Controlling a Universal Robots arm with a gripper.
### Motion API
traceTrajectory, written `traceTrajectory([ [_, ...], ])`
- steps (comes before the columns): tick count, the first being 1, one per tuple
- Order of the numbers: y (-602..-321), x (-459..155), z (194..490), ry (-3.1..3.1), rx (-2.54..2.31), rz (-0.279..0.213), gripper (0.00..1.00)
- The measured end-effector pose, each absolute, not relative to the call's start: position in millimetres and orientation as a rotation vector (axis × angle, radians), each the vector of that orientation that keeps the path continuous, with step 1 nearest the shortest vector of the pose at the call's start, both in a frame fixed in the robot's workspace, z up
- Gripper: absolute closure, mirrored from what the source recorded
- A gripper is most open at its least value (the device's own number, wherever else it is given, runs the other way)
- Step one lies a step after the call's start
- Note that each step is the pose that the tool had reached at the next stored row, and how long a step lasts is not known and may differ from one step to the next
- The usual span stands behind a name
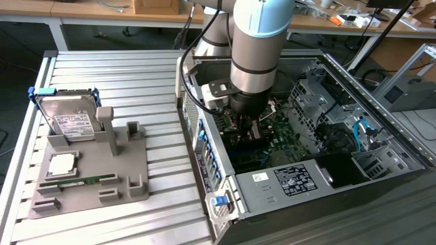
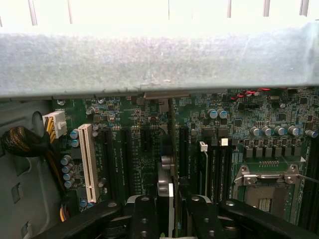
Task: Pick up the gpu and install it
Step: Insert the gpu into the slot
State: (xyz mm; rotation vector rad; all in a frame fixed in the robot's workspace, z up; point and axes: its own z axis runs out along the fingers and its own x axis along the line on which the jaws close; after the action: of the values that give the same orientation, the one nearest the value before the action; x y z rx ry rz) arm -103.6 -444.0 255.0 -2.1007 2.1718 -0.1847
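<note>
One arm reaches down into the open computer case [image 1: 327, 153] in the exterior view, its gripper [image 1: 250, 125] low over the green motherboard [image 1: 286, 140] with a dark card pinched upright between the fingers. Off to the exterior view's left, the grey holder [image 1: 89, 173] carries the hard drive [image 1: 68, 120] and a RAM stick [image 1: 78, 180]. Now the wrist view: black fingers [image 2: 142, 219] are clamped on the gpu [image 2: 166, 199], seen edge-on, standing just above the dark slots beside the white slot [image 2: 88, 162]. The empty processor socket [image 2: 266, 186] sits well apart.
</note>
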Motion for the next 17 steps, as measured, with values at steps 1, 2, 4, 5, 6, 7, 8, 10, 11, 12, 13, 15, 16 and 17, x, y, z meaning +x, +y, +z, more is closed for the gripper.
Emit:
traceTrajectory([
  [1,-444.0,-103.6,255.0,2.172,-2.101,-0.185,0.73],
  [2,-444.0,-103.6,255.0,2.172,-2.101,-0.185,0.73],
  [4,-443.9,-103.5,255.7,2.172,-2.100,-0.185,0.73],
  [5,-443.9,-103.5,256.2,2.171,-2.100,-0.185,0.73],
  [6,-443.9,-103.5,257.2,2.171,-2.100,-0.185,0.73],
  [7,-443.8,-103.5,258.3,2.170,-2.099,-0.184,0.73],
  [8,-443.8,-103.5,259.6,2.171,-2.099,-0.185,0.73],
  [10,-443.9,-103.6,261.0,2.171,-2.099,-0.186,0.73],
  [11,-443.9,-103.6,261.2,2.171,-2.099,-0.186,0.73],
  [12,-443.9,-103.6,261.3,2.171,-2.099,-0.186,0.73],
  [13,-444.0,-103.6,261.5,2.171,-2.100,-0.186,0.73],
  [15,-444.0,-103.6,261.6,2.171,-2.100,-0.186,0.73],
  [16,-444.1,-103.6,261.6,2.171,-2.100,-0.186,0.73],
  [17,-444.4,-103.6,261.7,2.171,-2.100,-0.186,0.73],
])
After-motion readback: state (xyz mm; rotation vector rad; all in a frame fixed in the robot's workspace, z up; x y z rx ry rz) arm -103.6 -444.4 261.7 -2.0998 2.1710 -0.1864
